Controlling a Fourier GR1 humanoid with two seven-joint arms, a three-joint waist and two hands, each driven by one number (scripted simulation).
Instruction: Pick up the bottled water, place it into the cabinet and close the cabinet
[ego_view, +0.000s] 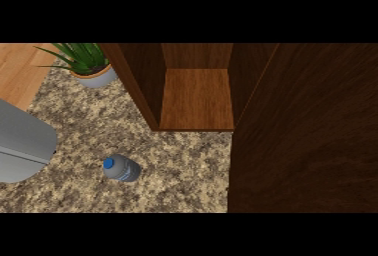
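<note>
Bottled water stands upright on the speckled granite counter, blue cap up, lower left of centre, well apart from the cabinet and untouched. Nothing of the task looks done: bottle not lifted, not inside, door not closed. Cabinet is open, its wooden shelf bare as far as shown, opening facing the counter just up and right of the bottle. Cabinet door is swung out and fills the whole right side of the view as a dark wood panel. No hand shows anywhere in the head view, neither left nor right, so whether the fingers are spread, pressed together or pinching anything cannot be told. Grey curved shape at the left edge, probably an object on the counter, comes in near the bottle but not touching it; no hand seen on it. Right arm may be hidden behind the door, can't confirm. Potted plant sits at upper left beside the cabinet's left wall, out of the direct path. Left to do, by my read: reach and grasp the bottle, carry it to the shelf, set it down, release, then swing the door shut. All steps pending.
</note>
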